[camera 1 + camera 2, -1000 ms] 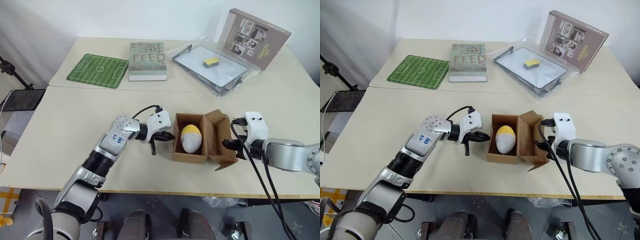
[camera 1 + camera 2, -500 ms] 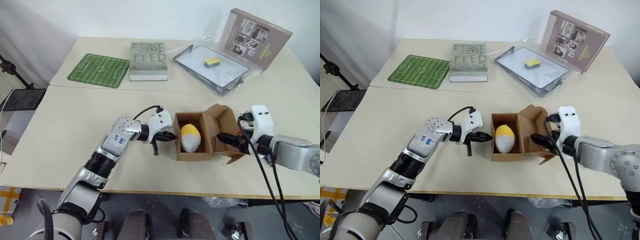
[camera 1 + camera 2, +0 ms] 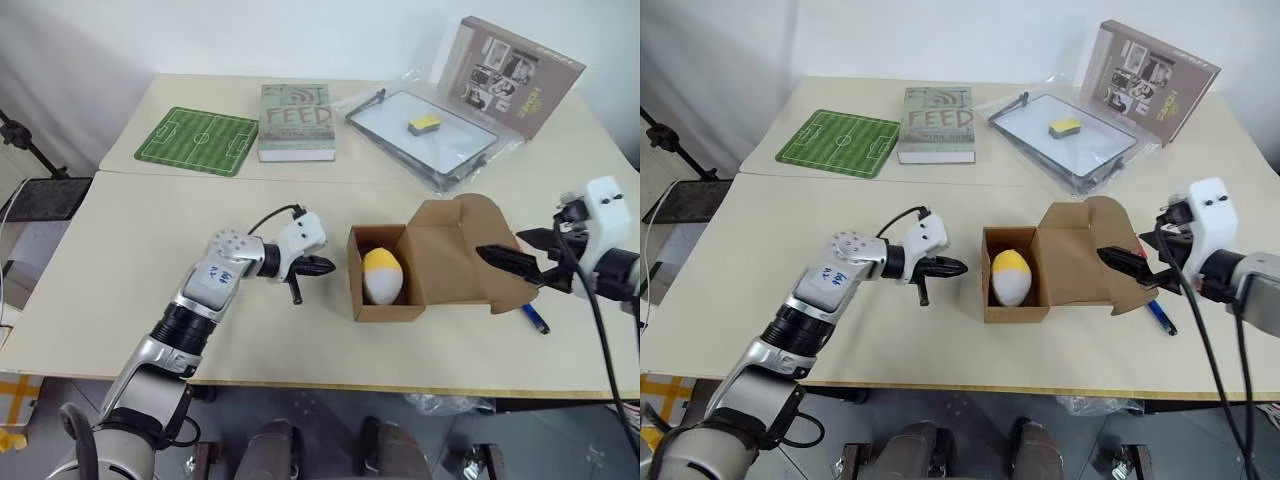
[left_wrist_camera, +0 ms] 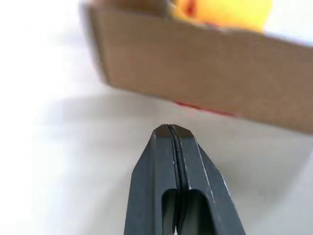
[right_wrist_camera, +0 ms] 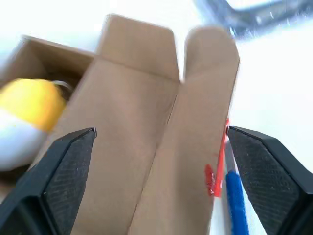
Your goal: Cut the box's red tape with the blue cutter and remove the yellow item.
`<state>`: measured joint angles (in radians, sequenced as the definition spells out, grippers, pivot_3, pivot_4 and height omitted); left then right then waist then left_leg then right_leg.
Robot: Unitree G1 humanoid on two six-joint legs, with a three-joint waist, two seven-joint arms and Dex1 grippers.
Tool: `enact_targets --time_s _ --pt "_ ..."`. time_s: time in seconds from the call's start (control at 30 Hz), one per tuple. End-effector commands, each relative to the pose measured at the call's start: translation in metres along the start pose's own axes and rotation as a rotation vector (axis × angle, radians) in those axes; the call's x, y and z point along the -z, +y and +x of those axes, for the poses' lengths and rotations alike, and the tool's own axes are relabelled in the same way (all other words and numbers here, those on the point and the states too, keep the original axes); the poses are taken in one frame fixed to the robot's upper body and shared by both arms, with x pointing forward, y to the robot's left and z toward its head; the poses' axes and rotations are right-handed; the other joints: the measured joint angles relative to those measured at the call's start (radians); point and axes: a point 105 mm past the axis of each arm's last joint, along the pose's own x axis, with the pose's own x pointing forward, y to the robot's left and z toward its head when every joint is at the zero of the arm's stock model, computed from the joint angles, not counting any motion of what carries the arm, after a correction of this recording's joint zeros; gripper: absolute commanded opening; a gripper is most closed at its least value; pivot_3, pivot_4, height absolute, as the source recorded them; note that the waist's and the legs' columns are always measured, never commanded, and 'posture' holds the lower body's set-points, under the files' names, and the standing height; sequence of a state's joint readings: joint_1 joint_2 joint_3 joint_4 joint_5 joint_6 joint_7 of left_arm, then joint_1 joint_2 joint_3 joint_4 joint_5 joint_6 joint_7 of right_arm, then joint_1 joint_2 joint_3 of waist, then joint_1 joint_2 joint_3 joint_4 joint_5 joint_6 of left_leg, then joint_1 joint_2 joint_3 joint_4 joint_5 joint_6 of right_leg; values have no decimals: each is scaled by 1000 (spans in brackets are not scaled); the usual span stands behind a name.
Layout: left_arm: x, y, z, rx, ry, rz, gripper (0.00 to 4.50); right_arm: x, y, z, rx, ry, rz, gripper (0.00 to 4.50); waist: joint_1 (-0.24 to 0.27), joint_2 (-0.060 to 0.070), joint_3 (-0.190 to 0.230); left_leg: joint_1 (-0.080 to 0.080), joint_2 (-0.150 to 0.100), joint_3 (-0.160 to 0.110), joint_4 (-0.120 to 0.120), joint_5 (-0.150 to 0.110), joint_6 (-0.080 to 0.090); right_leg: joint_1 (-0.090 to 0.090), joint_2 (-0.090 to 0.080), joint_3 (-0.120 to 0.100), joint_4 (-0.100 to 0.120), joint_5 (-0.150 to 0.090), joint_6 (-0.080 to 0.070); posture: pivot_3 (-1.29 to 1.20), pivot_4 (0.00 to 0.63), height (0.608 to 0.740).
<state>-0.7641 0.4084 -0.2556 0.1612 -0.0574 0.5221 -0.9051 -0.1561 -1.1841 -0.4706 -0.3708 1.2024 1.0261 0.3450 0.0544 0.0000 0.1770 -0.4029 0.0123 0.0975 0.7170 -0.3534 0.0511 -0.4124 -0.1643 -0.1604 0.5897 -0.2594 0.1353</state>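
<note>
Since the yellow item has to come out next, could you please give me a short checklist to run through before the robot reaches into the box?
1. Small brown cardboard box open, flaps folded back toward the robot's right: ok.
2. Yellow-and-white egg-shaped item exposed inside the box, nothing covering it: ok.
3. Right gripper open and empty, over the laid-out flap: ok.
4. Left gripper shut, beside the box's left wall: not ok for grasping; it would need to open first.
5. Slim blue cutter lying on the beige table, outside the box, beyond the flap: ok.
6. Whether the item sits loose or wedged in the box: cannot tell.
</note>
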Motion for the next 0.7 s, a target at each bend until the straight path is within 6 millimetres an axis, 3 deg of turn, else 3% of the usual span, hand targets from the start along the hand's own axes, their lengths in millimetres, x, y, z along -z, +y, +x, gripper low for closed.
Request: enact_targets --time_s 0.03,0.17,0.27,0.5,0.7 --pt "-48 5 -12 -10 -145 31 383 -21 23 -21 -132 -67 -142 4500 1 0 0 0 0 0 0 0 0 0 0 0 0 0 0 0 150 740" --pt "-72 -13 -10 118 -164 71 1419 -24 42 -33 -226 -123 -266 4500 1 0 0 0 0 0 0 0 0 1 0 0 0 0 1 0 150 740" --pt "-82 -24 -1 189 -137 137 2345 -15 52 -36 -277 -114 -331 4500 1 0 0 1 -1 0 0 0 0 1 0 1 0 0 1 0 150 740" --pt "-71 -39 28 302 -15 271 4470 11 66 -43 -315 -91 -395 4500 0 0 0 2 -6 0 0 0 0 2 0 1 0 0 1 0 150 740" --pt "-64 -41 49 347 69 324 4470 23 66 -48 -237 -107 -372 4500 2 0 0 2 -7 -1 1 0 0 2 0 1 0 0 1 0 150 740"
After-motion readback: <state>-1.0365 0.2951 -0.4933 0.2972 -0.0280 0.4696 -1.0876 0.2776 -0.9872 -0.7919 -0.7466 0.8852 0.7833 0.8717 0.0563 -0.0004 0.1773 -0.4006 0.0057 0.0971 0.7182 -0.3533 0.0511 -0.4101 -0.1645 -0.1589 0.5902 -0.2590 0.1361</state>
